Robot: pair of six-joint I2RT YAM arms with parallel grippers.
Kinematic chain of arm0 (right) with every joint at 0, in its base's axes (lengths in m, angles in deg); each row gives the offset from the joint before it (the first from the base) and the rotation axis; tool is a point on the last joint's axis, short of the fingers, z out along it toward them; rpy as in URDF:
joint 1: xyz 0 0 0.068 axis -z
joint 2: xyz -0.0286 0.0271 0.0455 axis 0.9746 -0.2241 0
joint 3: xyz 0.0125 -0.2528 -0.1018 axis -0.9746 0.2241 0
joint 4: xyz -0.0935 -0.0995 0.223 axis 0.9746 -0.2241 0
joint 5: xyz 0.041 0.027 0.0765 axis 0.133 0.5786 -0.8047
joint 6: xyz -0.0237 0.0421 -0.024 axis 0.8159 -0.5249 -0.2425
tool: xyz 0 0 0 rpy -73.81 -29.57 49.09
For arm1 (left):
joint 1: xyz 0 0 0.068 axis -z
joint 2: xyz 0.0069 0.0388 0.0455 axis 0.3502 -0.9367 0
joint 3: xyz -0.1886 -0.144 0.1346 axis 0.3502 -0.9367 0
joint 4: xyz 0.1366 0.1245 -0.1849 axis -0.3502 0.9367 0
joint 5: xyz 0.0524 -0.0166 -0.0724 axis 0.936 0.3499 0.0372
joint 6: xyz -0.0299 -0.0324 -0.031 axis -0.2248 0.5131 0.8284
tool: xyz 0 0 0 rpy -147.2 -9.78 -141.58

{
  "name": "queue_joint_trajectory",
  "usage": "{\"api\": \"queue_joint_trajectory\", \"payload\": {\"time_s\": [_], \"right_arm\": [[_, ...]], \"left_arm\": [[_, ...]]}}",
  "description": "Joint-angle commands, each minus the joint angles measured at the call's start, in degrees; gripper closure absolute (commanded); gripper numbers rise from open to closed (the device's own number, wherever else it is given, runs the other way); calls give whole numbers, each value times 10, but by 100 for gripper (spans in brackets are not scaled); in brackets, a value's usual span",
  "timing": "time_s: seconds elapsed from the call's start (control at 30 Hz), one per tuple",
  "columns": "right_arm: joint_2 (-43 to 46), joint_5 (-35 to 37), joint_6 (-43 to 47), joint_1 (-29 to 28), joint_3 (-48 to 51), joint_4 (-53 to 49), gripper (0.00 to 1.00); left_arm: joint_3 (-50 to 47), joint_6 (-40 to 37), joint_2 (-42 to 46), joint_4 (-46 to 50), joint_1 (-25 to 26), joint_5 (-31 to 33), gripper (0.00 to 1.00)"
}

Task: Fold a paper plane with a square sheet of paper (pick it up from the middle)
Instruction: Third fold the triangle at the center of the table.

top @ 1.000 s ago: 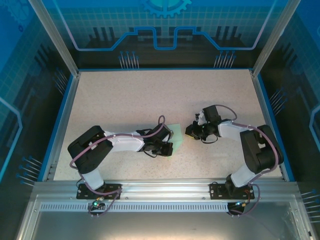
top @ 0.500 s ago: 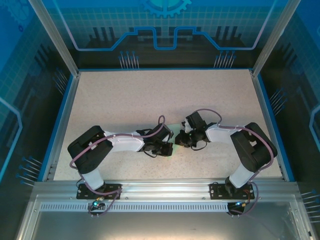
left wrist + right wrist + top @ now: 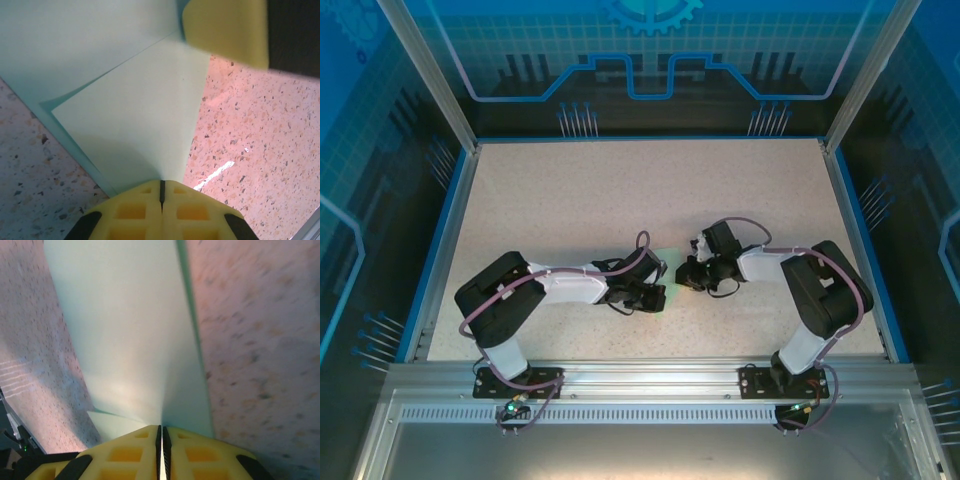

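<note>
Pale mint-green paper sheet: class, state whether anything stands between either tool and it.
Nothing visible does: left tool pinches the thin pale mint-green paper sheet directly, and right tool is slightly open just over it.

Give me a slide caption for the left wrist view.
Left gripper shut on folded mint paper, speckled table beneath.

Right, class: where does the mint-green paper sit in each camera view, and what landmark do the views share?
Top external: paper, a small green patch near the picture's middle.
Left wrist: paper across the upper left and middle.
Right wrist: paper, a broad band down the middle.
Shared landmark: the speckled table beneath it.
</note>
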Motion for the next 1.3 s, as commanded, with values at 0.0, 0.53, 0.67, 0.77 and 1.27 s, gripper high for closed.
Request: {"api": "queue_joint_trajectory", "payload": {"time_s": [0.0,0.53,0.67,0.77,1.27], "right_arm": [[1,82,21,33,4,-16,85],[108,43,10,-22,6,-49,80],[63,38,-4,-53,-9,-30,81],[22,36,-6,-68,-29,-23,82],[-53,85,-2,-72,-41,-59,87]], "left_arm": [[-36,3,-25,90,0,26,100],[-20,2,-20,96,0,24,100],[-15,1,-19,96,1,22,100],[-14,1,-16,96,1,21,100],[10,-6,91,121,1,-6,86]]}}
